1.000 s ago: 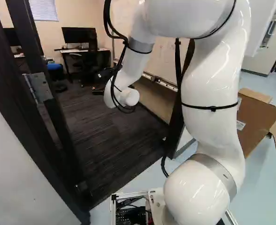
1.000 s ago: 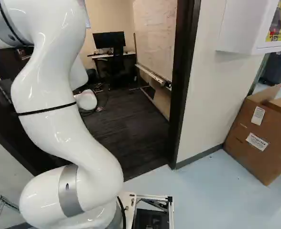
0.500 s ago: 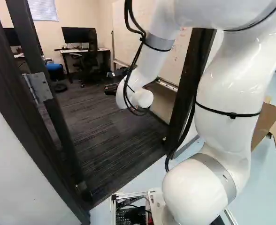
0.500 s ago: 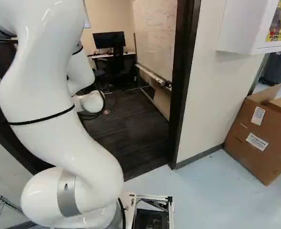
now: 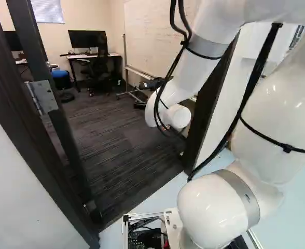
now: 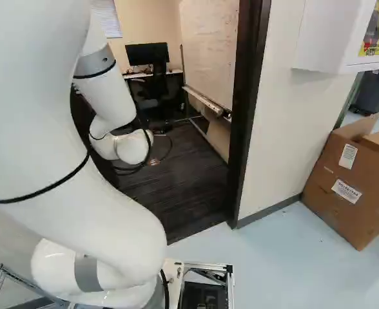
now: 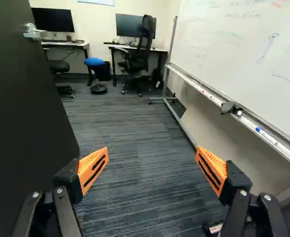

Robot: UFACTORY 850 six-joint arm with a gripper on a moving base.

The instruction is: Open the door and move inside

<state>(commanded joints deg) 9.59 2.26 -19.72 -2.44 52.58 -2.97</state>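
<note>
Door (image 7: 26,108) stood open at the gripper's (image 5: 151,84) ten o'clock, handle (image 7: 32,33) toward eleven | gripper's two fingers sat wide apart | office chair (image 7: 135,59) stood by a desk at twelve | whiteboard (image 7: 243,49) rose at one | cardboard box (image 6: 344,187) sat at three o'clock in the right base view, outside the doorway

Base views share doorway (image 6: 246,122) (partly, seemingly).

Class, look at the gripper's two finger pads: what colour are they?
The pads are orange, shown best in the wrist view.
</note>
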